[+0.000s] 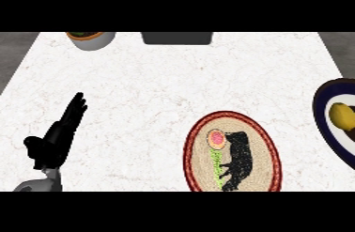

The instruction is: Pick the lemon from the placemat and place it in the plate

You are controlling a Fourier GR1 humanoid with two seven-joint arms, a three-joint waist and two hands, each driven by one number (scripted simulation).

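Seems finished, with the lemon (340,114) in the plate (320,111) at right, off the placemat (261,149), so the left robot hand (59,135) rests wide and empty.

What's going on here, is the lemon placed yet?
Nothing is being handled right now. The lemon lies in the dark-rimmed plate at the counter's right edge, off the woven placemat in the middle. The left hand rests open at the left with straight fingers, holding nothing. The right hand is out of view. By how things lie, the placing looks done.
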